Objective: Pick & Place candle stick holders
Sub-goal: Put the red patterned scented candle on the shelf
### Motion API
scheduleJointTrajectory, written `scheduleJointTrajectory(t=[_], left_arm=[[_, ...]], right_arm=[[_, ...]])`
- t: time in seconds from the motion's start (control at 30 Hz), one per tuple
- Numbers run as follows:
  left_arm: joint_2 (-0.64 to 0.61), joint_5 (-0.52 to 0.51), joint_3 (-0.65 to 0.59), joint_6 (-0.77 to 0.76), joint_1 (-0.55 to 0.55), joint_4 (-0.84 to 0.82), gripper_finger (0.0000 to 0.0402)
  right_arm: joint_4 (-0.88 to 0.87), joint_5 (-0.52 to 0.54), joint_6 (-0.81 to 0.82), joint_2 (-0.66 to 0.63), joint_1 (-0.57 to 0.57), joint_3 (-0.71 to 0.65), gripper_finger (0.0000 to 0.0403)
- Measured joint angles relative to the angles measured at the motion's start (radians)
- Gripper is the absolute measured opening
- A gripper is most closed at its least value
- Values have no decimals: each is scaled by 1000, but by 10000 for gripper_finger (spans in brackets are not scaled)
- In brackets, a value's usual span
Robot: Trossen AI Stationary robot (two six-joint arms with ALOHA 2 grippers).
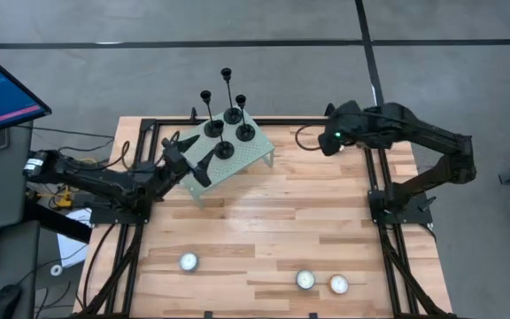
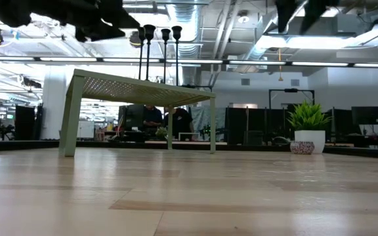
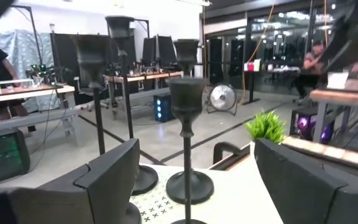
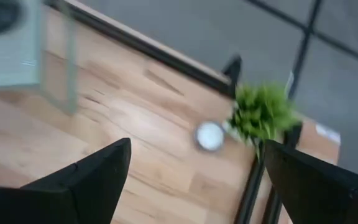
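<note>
Several black candle stick holders point(image 1: 225, 149) stand upright on their disc bases on the pale green perforated stand point(image 1: 253, 158) at the table's far middle. Their stems and cups show in the left wrist view, the nearest holder point(image 3: 187, 124) straight ahead. My left gripper point(image 1: 193, 161) hangs open at the stand's left side, pointing roughly level at the holders, its fingers point(image 3: 114, 177) short of the nearest one and touching nothing. My right gripper point(image 1: 328, 142) is open over the table's far right, pointing down at a green plant and a white round thing, well away from the stand.
Three white tealight candles point(image 1: 189, 261) point(image 1: 305, 280) point(image 1: 338, 284) lie near the table's front edge. Black frame rails point(image 1: 374, 177) run along both sides. A green plant point(image 4: 263, 112) and a white round thing point(image 4: 210, 135) show by the far rail. Bare wood fills the middle.
</note>
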Motion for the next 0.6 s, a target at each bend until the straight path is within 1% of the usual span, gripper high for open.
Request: scheduleJointTrajectory(t=[0.13,0.3,0.37,0.47,0.53,0.6], left_arm=[[-44,-50,0,0,-63,0,318],[-76,-102,0,0,-125,0,318],[-82,-110,0,0,-140,2,318],[-91,-114,0,0,-155,1,318],[-91,-114,0,4,-157,1,318],[-92,-117,0,6,-157,0,318]], right_arm=[[5,-63,115,0,-81,-136,351],[73,-126,289,1,-190,-365,351],[165,-155,331,0,-228,-464,350],[377,-159,351,1,-262,-607,349],[525,-172,353,1,-288,-683,348],[630,-175,356,1,-315,-743,345]])
